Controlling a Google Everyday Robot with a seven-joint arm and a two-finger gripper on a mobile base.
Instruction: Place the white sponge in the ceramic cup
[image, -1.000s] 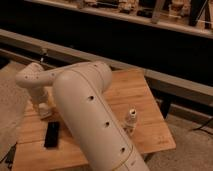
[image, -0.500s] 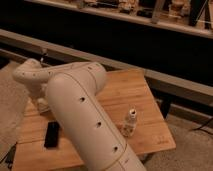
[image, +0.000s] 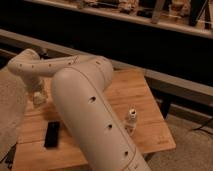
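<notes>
We see a square light-brown wooden table (image: 145, 100) standing on a speckled grey-beige floor (image: 192, 150). Behind it a pale grey horizontal rail (image: 175, 82) runs across, and above that is a broad black wall panel (image: 150, 47). Along the top we make out a pale ledge (image: 165, 22) carrying blurred items. The light is dim and warm.

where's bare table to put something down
Bare table lies between the small white bottle and the far right edge, and at the near right corner. The left is crowded: the gripper, shut, is raised well above the table at the far left, the black phone nearer, and the arm hides the middle.
</notes>
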